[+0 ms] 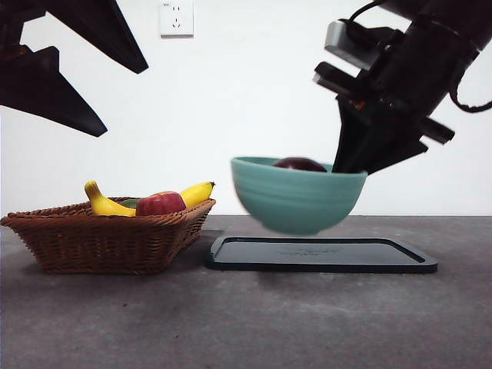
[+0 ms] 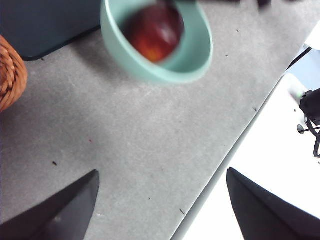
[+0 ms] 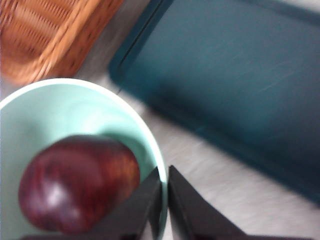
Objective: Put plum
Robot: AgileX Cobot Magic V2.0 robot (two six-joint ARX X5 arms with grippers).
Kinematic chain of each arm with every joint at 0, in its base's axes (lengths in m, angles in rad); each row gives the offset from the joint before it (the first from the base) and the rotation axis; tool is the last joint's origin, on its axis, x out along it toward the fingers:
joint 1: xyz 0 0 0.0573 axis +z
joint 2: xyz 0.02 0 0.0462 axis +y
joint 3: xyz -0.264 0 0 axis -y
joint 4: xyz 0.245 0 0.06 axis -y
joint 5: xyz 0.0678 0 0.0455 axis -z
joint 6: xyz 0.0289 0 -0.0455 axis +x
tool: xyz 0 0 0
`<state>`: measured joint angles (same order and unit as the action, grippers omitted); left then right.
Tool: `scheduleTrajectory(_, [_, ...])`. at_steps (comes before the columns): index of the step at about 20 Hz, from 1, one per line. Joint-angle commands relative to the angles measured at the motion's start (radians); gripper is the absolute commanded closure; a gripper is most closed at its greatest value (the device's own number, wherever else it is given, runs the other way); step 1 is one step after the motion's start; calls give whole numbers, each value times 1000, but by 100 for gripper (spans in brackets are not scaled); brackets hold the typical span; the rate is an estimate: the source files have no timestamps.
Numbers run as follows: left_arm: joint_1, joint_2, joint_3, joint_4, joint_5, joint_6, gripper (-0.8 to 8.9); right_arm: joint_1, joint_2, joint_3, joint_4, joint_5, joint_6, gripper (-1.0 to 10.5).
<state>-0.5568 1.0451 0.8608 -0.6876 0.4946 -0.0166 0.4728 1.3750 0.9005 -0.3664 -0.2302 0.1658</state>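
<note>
While my right gripper (image 3: 164,192) has its jaws clamped on the teal bowl's (image 1: 296,201) rim, holding it above the table near the dark tray (image 1: 319,254), the plum (image 3: 77,182) sits inside, just beside them. Bananas (image 1: 104,203) and other fruit fill the wicker basket (image 1: 108,238). Left gripper (image 2: 160,200) hangs wide apart.

This looks like a robot test lab rather than a home: a bare grey worktop (image 1: 92,323) stands against a plain white wall (image 1: 246,92) with a single power socket (image 1: 176,18), and staged props, a wicker basket (image 1: 100,238) of glossy fruit and a dark tray (image 1: 323,257), sit beneath black robot arms.
</note>
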Motion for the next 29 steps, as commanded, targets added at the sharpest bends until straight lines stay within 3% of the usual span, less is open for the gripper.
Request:
scheduleTrajectory(1, [-6, 7, 9, 7, 5, 4, 409, -34, 35, 61, 4, 3, 6, 938])
scheduleTrajectory(8, [-6, 7, 9, 6, 5, 4, 409, -125, 203, 204, -10, 3, -27, 938])
scheduleTrajectory(17, [-6, 7, 9, 1, 5, 4, 409, -148, 428, 370, -8, 5, -49, 938])
scheduleTrajectory(29, [-6, 7, 9, 3, 5, 3, 409, -151, 478, 375, -11, 29, -76, 937])
